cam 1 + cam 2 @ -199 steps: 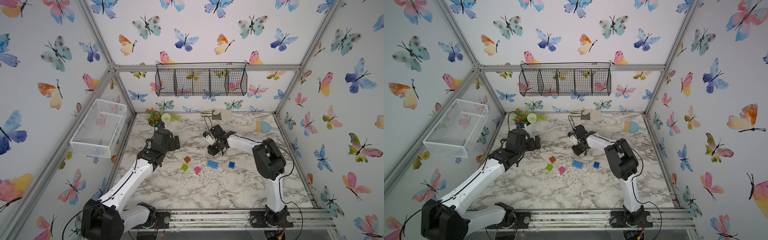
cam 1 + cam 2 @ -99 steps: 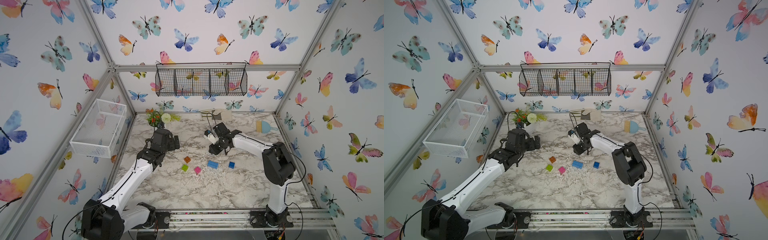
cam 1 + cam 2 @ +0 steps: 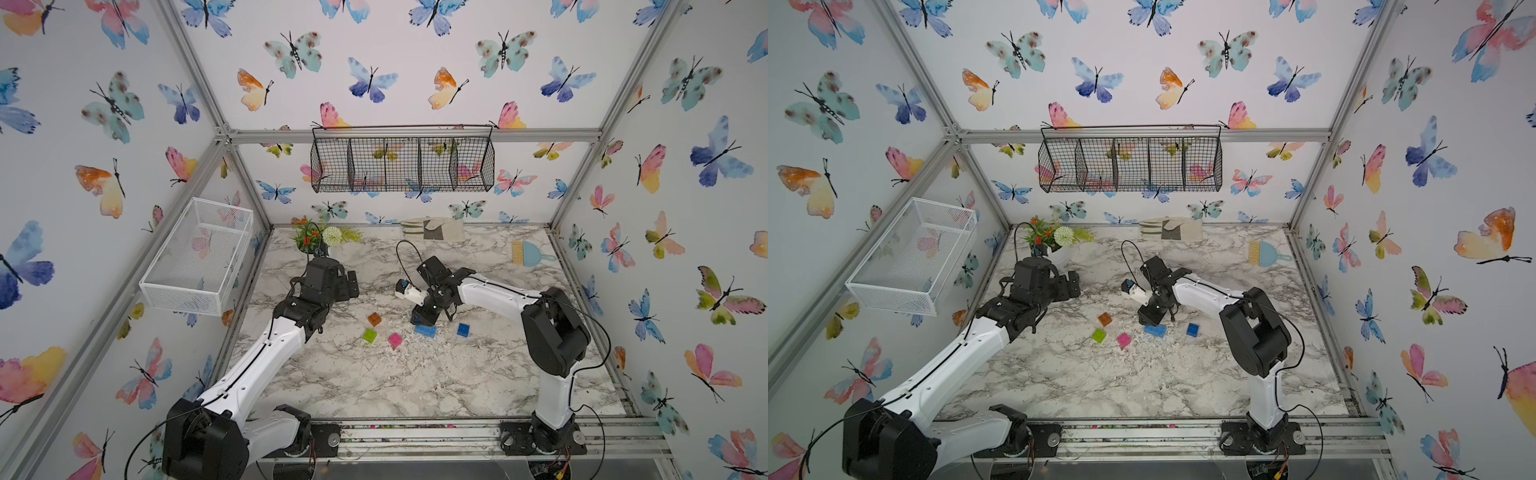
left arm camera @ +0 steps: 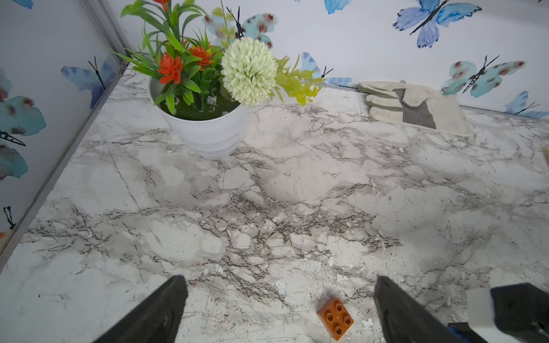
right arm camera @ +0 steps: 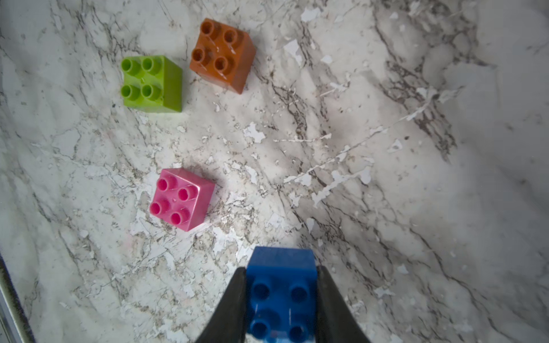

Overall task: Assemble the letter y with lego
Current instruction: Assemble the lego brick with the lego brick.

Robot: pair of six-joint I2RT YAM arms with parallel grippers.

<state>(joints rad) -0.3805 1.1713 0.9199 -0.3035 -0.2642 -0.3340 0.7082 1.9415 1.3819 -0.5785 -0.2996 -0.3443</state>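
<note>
Right claw (image 5: 281, 271) clamps a dark blue brick (image 5: 280, 300), four studs showing; pink brick (image 5: 181, 199), green brick (image 5: 151, 84) and orange brick (image 5: 222, 55) lie apart on the marble table (image 5: 386, 208); left claw (image 4: 280, 280) gapes wide.

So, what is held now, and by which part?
The right gripper holds a dark blue brick by its two opposite sides; the left gripper holds nothing.

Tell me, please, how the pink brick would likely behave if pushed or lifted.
The pink brick looks like hard, glossy plastic: probably stiff, perhaps slippery to grip. It sits flat and squat on the table, so a push would likely slide it rather than tip it.
</note>
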